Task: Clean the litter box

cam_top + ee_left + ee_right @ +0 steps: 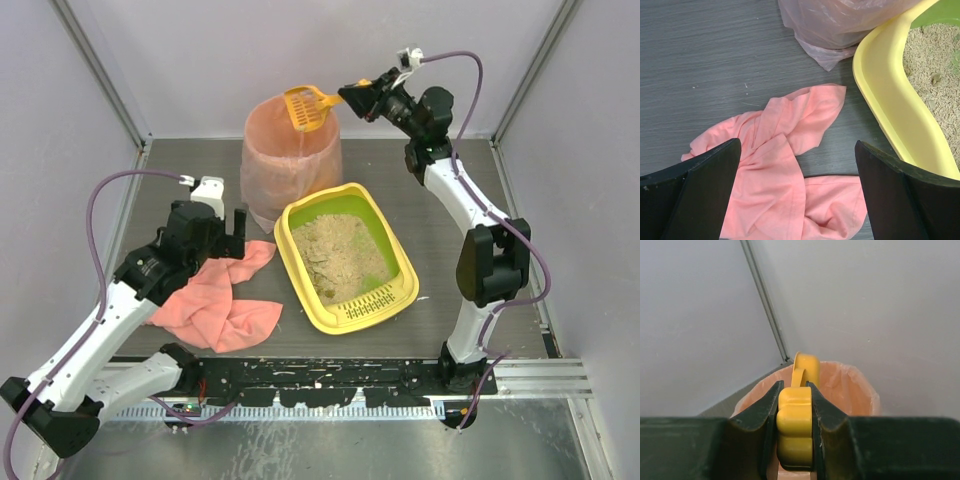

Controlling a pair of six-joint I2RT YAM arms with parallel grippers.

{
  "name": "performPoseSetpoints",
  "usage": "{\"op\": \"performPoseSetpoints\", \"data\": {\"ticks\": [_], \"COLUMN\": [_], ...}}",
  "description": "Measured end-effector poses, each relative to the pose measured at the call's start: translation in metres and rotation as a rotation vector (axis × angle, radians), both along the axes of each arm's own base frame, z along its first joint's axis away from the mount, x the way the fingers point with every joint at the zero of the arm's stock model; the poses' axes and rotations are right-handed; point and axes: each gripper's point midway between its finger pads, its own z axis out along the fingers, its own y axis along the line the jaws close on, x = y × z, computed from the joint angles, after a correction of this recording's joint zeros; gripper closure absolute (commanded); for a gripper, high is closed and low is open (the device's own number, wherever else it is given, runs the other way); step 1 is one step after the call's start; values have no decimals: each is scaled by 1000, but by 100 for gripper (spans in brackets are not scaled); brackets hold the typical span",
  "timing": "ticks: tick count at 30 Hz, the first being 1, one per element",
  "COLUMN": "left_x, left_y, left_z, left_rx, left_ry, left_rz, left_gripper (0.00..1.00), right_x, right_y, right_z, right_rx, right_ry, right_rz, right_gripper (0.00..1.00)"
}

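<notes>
The yellow litter box [400,296] sits mid-table, lime-green inside, with beige litter [337,256] and a slotted grate at its near end. Its rim also shows in the left wrist view [890,105]. My right gripper [352,94] is shut on the handle of the orange slotted scoop [305,108], holding it tilted over the pink-lined bin [285,165]. In the right wrist view the handle [795,425] sits clamped between the fingers, above the bin [850,390]. My left gripper [236,228] is open and empty, hovering over a pink cloth [785,165].
The pink cloth [215,300] lies crumpled on the table left of the litter box. The bin stands right behind the box's far left corner. Grey enclosure walls close in on three sides.
</notes>
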Motion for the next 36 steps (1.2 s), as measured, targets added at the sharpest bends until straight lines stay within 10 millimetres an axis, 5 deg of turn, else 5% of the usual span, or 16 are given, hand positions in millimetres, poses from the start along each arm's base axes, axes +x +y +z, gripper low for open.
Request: {"op": "performPoseSetpoints", "data": {"ticks": [5,11,17,22,29,33,36], "left_x": [2,2,2,2,-1,-2,-3], "left_y": [-1,-2,-3,-1,8,16,19], "left_z": [-5,-5,-6,-4,3,9,13], "left_rx": [-9,-17,-21,-23,-33,-39,-56], "left_ry": [24,28,30,26,-8,-35,-53], "left_rz": [-6,-12,-16,-7,19,53,67], "left_gripper": [2,1,1,1,2,2,2], "right_x": [-9,-24,-18,-31,-106,-158,-183], "right_y": [29,61,47,28,-15,-43,-58], "right_z": [8,-10,-5,37,137,155,140], "right_rx": [-200,-328,-315,-200,-12,43,63], "right_ry": [-123,-149,-107,-84,-164,-187,-153], "right_rz": [6,34,-54,-131,-216,-230,-239], "right_gripper": [99,99,99,99,98,98,99]}}
